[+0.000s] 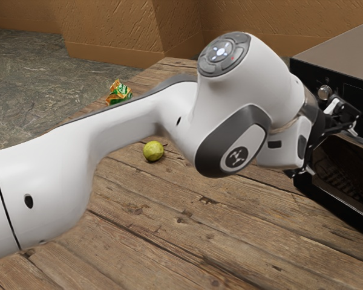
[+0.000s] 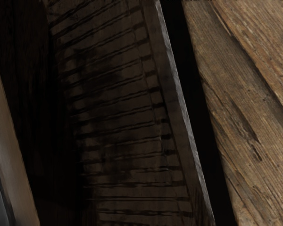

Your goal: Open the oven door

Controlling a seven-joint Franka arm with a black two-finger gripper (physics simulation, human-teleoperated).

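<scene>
So the oven (image 1: 342,59) is over at the exterior view's right, and its dark door (image 1: 351,172) stands upright in the front, rack lines showing through the glass. The hand (image 1: 333,151) is right by the door with its fingers spread wide — nothing gripped between them. A round yellow-green fruit (image 1: 153,151) sits on the worktop (image 1: 187,211) near the arm — plus a crumpled green-and-orange packet (image 1: 119,93) farther back.
</scene>
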